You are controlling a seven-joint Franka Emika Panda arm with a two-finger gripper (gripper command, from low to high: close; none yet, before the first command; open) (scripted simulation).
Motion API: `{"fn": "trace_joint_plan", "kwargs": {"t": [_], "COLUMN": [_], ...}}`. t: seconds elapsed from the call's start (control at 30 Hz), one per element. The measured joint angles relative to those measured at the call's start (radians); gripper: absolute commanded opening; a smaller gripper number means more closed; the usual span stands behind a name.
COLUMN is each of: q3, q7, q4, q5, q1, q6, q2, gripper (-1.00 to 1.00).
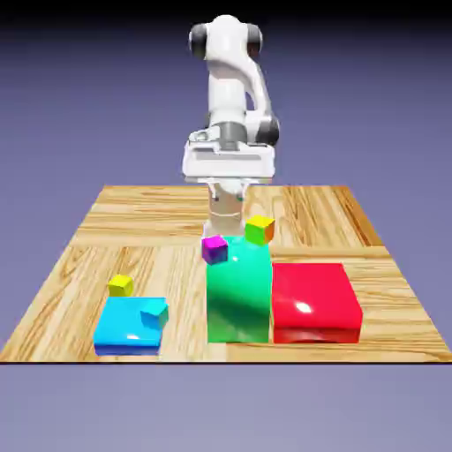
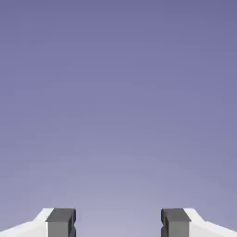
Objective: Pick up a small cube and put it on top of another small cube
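Observation:
The small cube (image 1: 121, 284), yellow on top with greenish sides, lies on the wooden table (image 1: 79, 265) just behind a low blue block (image 1: 126, 328), at the exterior view's left. My gripper (image 1: 228, 165) hangs well above the table's far part, behind a tall green block (image 1: 238, 296) and far from the small cube. In the hand view the gripper (image 2: 118, 222) is open: its grey fingertips (image 2: 60, 221) stand wide apart with only the blue-violet backdrop between them. No cube shows in that view.
A teal cube (image 1: 154, 313) rests on the blue block. A yellow, green and orange cube (image 1: 259, 229) sits on the green block's top, and a magenta cube (image 1: 214, 250) sits at its far left corner. A red block (image 1: 314, 302) adjoins it on the right.

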Motion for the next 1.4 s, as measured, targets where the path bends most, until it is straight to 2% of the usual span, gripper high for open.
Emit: {"fn": "trace_joint_plan", "kwargs": {"t": [0.63, 0.7, 0.9, 0.93, 1.0, 1.2, 1.4], "q3": [-0.49, -0.491, -0.276, -0.272, -0.272, -0.487, -0.298], "q7": [-0.496, -0.497, -0.645, -0.648, -0.648, -0.5, -0.479], "q4": [0.171, 0.171, 0.208, 0.209, 0.209, 0.172, 0.231], "q5": [0.103, 0.104, 0.308, 0.312, 0.311, 0.108, -0.034], "q1": [-0.251, -0.251, -0.423, -0.427, -0.427, -0.255, -0.167], "q6": [-0.316, -0.317, -0.143, -0.14, -0.14, -0.314, -0.573], "q2": [0.688, 0.69, 0.907, 0.911, 0.911, 0.694, 0.545], "gripper": [0.0, 0.0, 0.0, -1.0, -1.0, -1.0, -1.0]}}
